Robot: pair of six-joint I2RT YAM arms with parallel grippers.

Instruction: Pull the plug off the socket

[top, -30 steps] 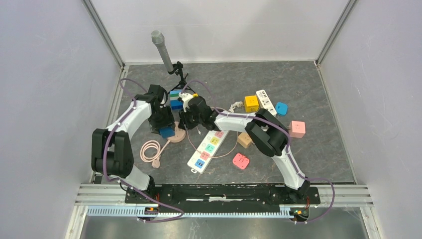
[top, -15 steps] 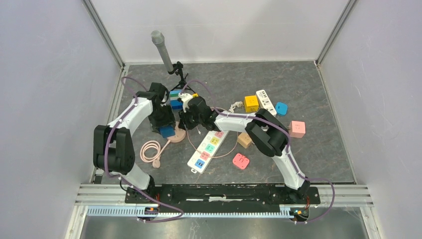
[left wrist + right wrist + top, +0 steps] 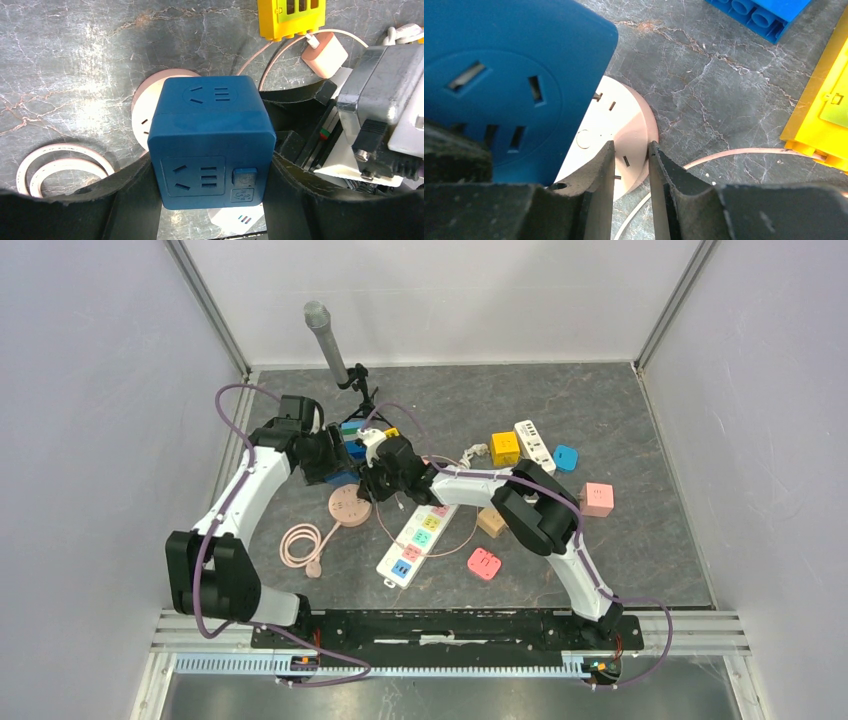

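A blue cube plug (image 3: 212, 145) with socket faces sits between my left gripper's (image 3: 212, 200) black fingers, held above the table. Below it lies the round pink socket (image 3: 145, 102), its top face bare. In the top view the left gripper (image 3: 335, 462) is behind the pink socket (image 3: 349, 506). My right gripper (image 3: 378, 478) is just right of the cube. In the right wrist view its jaws (image 3: 629, 150) are closed on the rim of the pink socket (image 3: 624, 125). The blue cube (image 3: 499, 75) fills the left.
A white power strip (image 3: 418, 535) lies right of the socket, a coiled pink cable (image 3: 300, 540) to its left. A yellow block (image 3: 292, 17), blue brick (image 3: 759, 12), yellow cube (image 3: 504, 448), pink cubes (image 3: 598, 498) and a grey tube on a tripod (image 3: 325, 335) stand around.
My left gripper has lifted the blue cube off the round pink socket and carried it back. The socket's top is now uncovered. The right gripper has stayed put.
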